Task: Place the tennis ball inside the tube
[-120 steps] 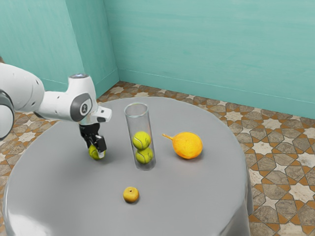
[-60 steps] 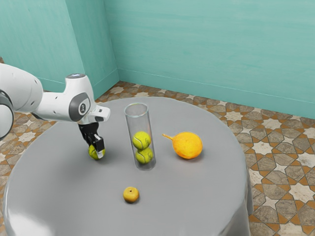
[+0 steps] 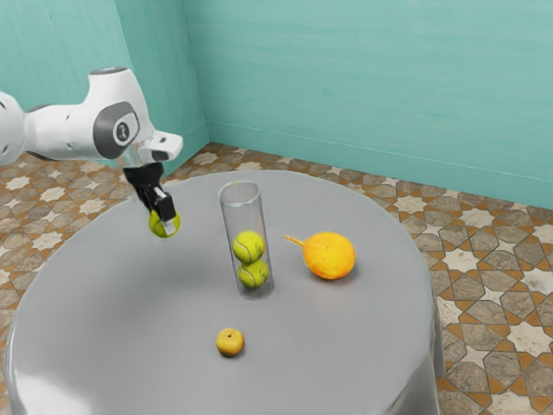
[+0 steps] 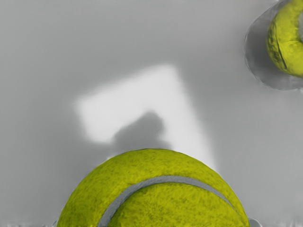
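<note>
My gripper (image 3: pixel 162 218) is shut on a tennis ball (image 3: pixel 161 226) and holds it above the table, on the exterior view's left of the tube. In the wrist view the held tennis ball (image 4: pixel 156 194) shows large at the lower edge. The clear tube (image 3: pixel 238 206) stands upright with its mouth up; two tennis balls (image 3: pixel 251 259) are stacked inside it. The wrist view catches part of the tube (image 4: pixel 255 61) with a ball (image 4: pixel 286 42) in it. The held ball hangs lower than the tube's rim.
A large orange-yellow fruit with a stem (image 3: pixel 329 256) lies on the exterior view's right of the tube. A small orange fruit (image 3: pixel 230 342) sits nearer the exterior camera. All of it rests on a round table with a grey cloth (image 3: pixel 130 346).
The gripper has risen from the table with the ball between its fingers, shifting slightly toward the exterior view's left. The tube, its balls and both fruits have stayed put.
</note>
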